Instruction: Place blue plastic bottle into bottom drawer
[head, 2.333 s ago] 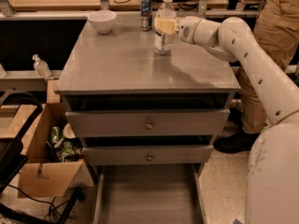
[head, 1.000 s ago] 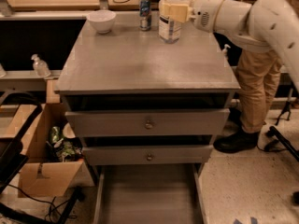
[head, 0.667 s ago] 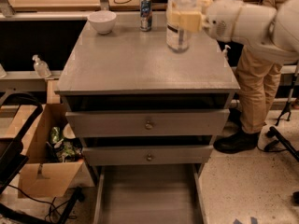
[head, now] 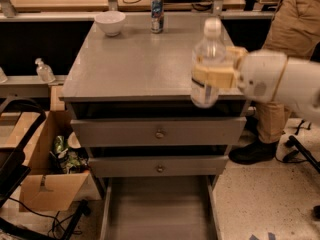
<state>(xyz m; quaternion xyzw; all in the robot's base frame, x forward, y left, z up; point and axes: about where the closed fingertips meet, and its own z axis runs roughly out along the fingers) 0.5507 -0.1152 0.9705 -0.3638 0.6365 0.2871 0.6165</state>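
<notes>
My gripper [head: 216, 70] is shut on the blue plastic bottle [head: 207, 51], a clear bottle with a white cap and white label. It holds the bottle upright in the air over the cabinet top's front right edge. The bottom drawer [head: 157, 209] is pulled open below, a wide grey tray with nothing in it. The bottle is above and slightly right of it.
A white bowl [head: 110, 22] and a slim drink can [head: 157, 7] stand at the back of the cabinet top [head: 130, 64]. Two upper drawers [head: 159, 133] are closed. A cardboard box [head: 47, 169] sits left. A person's legs [head: 285, 44] stand right. A small pump bottle [head: 44, 70] is on a left shelf.
My gripper has carried the bottle from the back of the cabinet top forward to its front right edge, lifted off the surface.
</notes>
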